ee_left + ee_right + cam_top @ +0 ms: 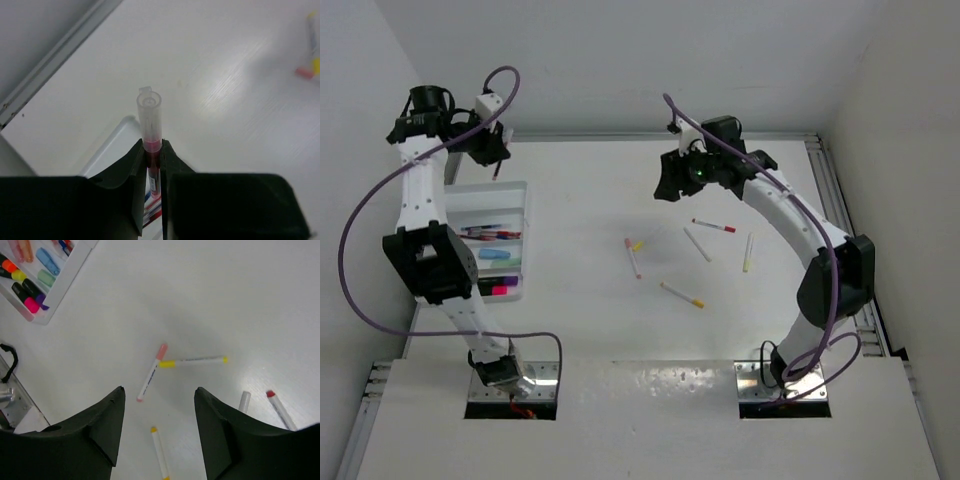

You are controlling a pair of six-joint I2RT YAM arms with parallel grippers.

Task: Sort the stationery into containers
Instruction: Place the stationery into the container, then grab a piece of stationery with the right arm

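Tabletop (620,190): white, carrying the tray at the left and several loose pens at centre right.

Tray (510,198): already holds pens and highlighters (498,256), which lie crosswise as seen from above.

Left arm (420,200): reared up tall and folded over at the wrist, with the left gripper (495,160) hanging at the tray's far end. Its wrist camera shows the jaws closed on a red pen (150,115), pinched on the barrel with the clear cap jutting forward past the fingertips. A tray corner (117,142) shows directly beneath. Judgement: the tray's compartments lie below and toward the near side of this gripper. The pen's long axis looks roughly square to the pens already stowed, so it probably needs turning before release.

Right arm (790,220): arched out over the centre, with the right gripper (159,390) partly open and empty, aimed downward. A pink-capped pen (151,372) lies just below it, touching a yellow-capped pen (194,360) at an angle. This arm is clearly the nearer to the loose pens.
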